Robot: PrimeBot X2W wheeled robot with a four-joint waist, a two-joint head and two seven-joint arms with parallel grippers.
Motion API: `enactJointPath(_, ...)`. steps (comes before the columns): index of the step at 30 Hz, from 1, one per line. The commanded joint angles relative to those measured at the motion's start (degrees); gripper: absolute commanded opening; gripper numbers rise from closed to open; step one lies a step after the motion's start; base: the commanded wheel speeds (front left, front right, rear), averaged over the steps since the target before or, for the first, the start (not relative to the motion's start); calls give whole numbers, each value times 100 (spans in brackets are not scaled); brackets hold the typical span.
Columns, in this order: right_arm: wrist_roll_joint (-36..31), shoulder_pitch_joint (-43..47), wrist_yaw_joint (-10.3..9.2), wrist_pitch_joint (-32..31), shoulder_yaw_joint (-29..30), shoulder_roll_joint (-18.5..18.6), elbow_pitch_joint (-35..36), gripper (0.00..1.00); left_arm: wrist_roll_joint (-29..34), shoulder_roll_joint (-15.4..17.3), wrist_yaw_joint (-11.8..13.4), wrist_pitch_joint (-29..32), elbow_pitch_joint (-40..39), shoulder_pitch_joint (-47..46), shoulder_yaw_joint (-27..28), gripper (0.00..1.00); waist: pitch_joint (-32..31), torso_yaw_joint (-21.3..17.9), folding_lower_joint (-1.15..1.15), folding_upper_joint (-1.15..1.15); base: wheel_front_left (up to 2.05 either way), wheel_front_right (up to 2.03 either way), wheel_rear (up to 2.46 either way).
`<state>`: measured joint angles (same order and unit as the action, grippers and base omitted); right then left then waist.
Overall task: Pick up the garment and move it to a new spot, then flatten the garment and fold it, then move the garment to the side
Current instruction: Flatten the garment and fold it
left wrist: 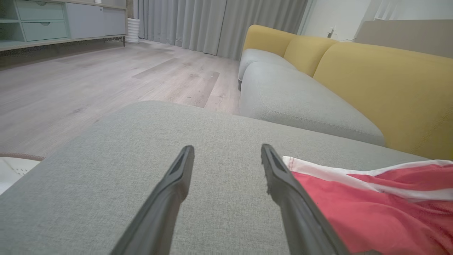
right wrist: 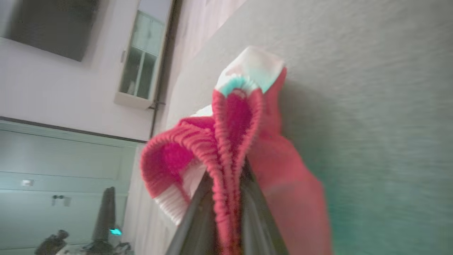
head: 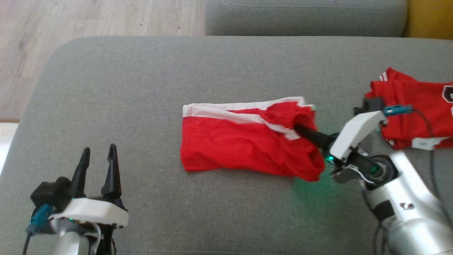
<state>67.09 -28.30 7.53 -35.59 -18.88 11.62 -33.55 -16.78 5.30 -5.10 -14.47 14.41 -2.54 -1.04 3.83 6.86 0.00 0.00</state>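
The garment [head: 240, 141], red shorts with white stripes, lies folded into a rectangle, its right end bunched, in the middle of the grey cushion [head: 141, 88]. My right gripper [head: 299, 128] reaches in from the right and is shut on the garment's ribbed right edge, lifting it a little. In the right wrist view the red ribbed band [right wrist: 231, 141] is pinched between the two fingers. My left gripper [head: 99, 156] stands open at the lower left, apart from the cloth. In the left wrist view its fingers [left wrist: 177, 187] are spread over bare cushion, with the garment [left wrist: 371, 205] just to their right.
A second red garment [head: 417, 109] with white trim lies at the cushion's right edge, behind my right forearm. Another grey cushion [head: 304, 16] sits beyond, with a yellow backrest [left wrist: 382, 78]. Wooden floor [head: 53, 35] lies off the cushion's left side.
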Motion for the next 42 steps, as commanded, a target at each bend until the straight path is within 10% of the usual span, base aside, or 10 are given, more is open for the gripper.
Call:
enactJointPath(1, 203, -144, -4, -134, 37, -189, 235, 0, -2, 45, -18, -52, -147, -218, 195, 100, 21, 62, 0, 0, 0, 0, 0)
enactJointPath(11, 1565, -579, -4, -163, 397, -865, -592, 0, -33, -15, -22, -52, -19, -314, 142, 100, 97, 596, 0, 0, 0, 0, 0)
enactJointPath(19, 2903, -1359, -4, 893, -1063, -872, -1569, 0, -61, -87, -46, -52, 67, -391, 106, 100, 178, 1029, 0, 0, 0, 0, 0)
enactJointPath(23, 3335, -1710, -4, 1372, -1904, -873, -1998, 60, -75, -131, -57, -52, 112, -407, 88, 100, 212, 1154, 0, 0, 0, 0, 0)
enactJointPath(24, 3442, -1772, -4, 1443, -2116, -873, -2050, 96, -77, -140, -58, -52, 118, -405, 87, 100, 214, 1171, 0, 0, 0, 0, 0)
enactJointPath(35, 4284, -2442, -4, 2354, -3458, -874, -1662, 100, -72, -196, -57, -52, 124, -440, 198, 100, 276, 1025, 0, 0, 0, 0, 0)
enactJointPath(42, 3363, -2831, -4, 3289, -3604, -611, -1002, 100, -1, -172, -62, -52, -103, -460, 393, 100, 356, 710, 0, 0, 0, 0, 0)
